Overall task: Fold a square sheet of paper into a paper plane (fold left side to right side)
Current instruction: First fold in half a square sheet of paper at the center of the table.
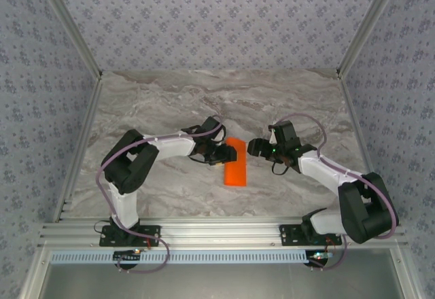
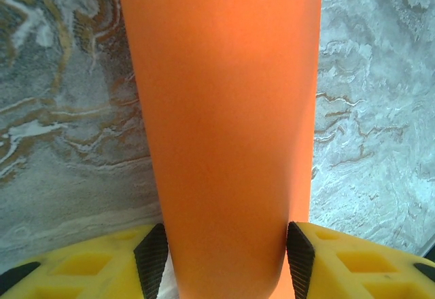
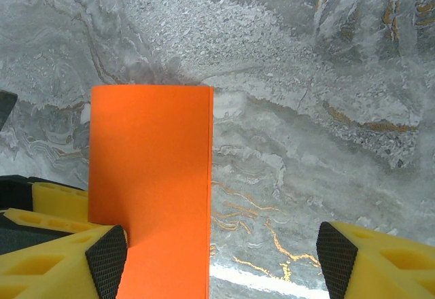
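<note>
While the square sheet of paper (image 1: 236,164) is resting as a folded, narrow orange strip near the middle of the counter (image 1: 163,102), we are grasping it with our left claw (image 1: 226,154), its two pads pressing against the strip's long edges. Our right claw (image 1: 253,147) is hovering released just beside the strip. One of its pads is sitting at the paper's edge and the other is well apart over bare marble.

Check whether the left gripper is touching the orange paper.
Touching. Left wrist view: both pads of the left gripper press the orange paper from either side.
</note>
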Robot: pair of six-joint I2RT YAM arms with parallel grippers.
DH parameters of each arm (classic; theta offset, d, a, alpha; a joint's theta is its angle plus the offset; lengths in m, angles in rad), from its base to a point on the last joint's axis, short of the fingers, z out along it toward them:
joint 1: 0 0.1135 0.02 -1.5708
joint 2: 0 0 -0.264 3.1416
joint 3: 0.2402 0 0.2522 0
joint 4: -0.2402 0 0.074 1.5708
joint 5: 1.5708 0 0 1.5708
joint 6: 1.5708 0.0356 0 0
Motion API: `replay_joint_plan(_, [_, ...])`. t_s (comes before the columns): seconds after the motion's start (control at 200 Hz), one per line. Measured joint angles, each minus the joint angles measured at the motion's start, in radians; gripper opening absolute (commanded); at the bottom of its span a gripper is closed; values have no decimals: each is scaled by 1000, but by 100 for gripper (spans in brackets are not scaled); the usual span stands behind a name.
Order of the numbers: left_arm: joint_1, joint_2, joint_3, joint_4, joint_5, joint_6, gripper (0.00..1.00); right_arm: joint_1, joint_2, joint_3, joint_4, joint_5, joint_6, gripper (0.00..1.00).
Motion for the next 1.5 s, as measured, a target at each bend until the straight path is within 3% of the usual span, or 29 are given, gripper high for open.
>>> replay_joint_plan(1.499, [-14,24,62,-91,-38,14,53,23,12,-3,0,-8,0,78])
